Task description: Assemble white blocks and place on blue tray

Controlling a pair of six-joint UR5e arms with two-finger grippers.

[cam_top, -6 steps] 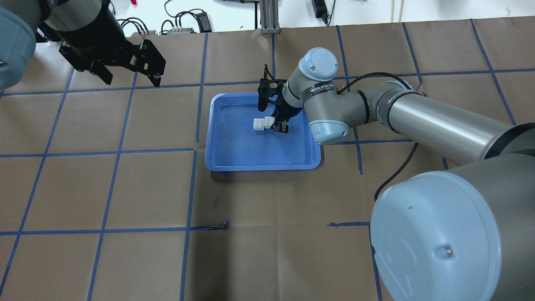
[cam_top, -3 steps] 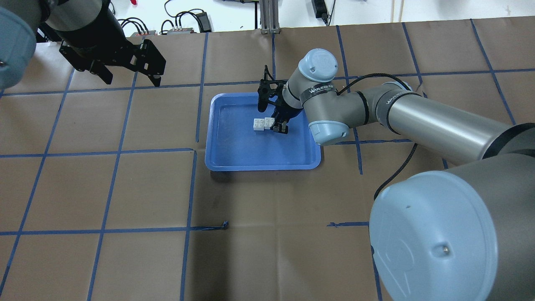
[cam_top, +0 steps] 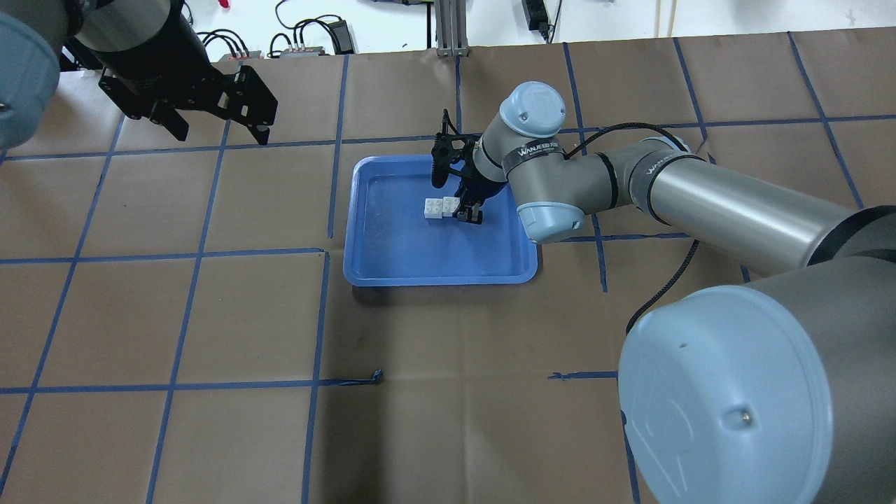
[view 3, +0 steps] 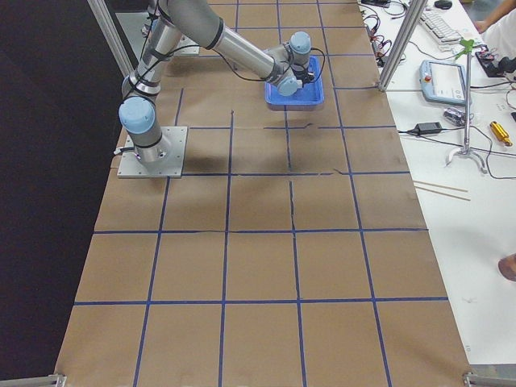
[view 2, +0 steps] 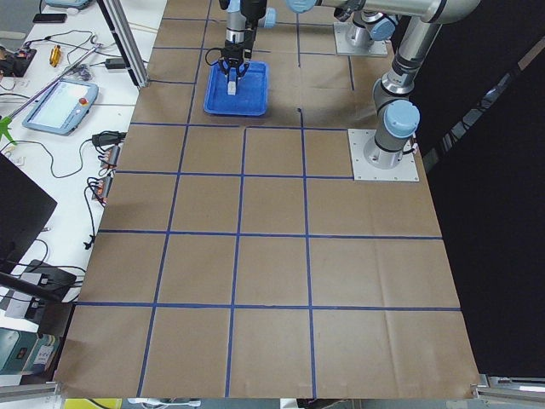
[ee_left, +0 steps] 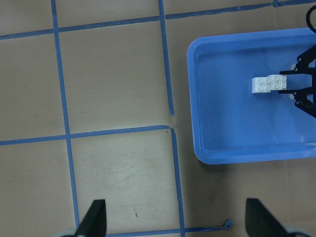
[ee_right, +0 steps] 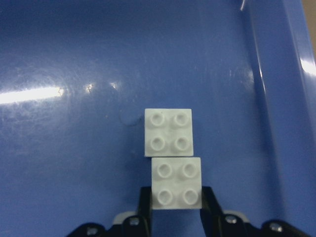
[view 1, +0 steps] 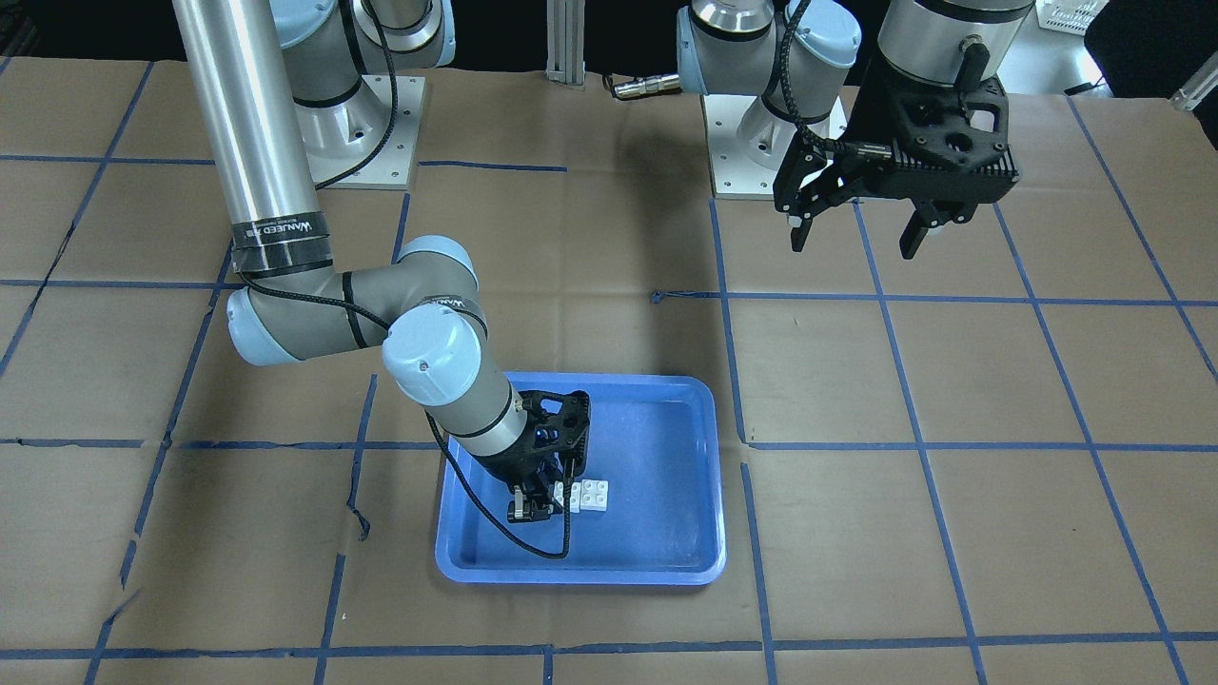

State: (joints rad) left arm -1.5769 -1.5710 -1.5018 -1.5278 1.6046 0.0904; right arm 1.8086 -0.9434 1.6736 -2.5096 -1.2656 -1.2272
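The blue tray lies mid-table and also shows in the front view and the left wrist view. Two white studded blocks sit end to end in a short strip on the tray floor. My right gripper reaches down into the tray and is shut on the nearer block. The other block juts out ahead of the fingers. My left gripper is open and empty, high over the table, far from the tray.
Brown paper with a blue tape grid covers the table. The right arm's wrist hangs over the tray's right rim. Cables and a metal post stand beyond the far edge. The arm bases are bolted on at the robot's side.
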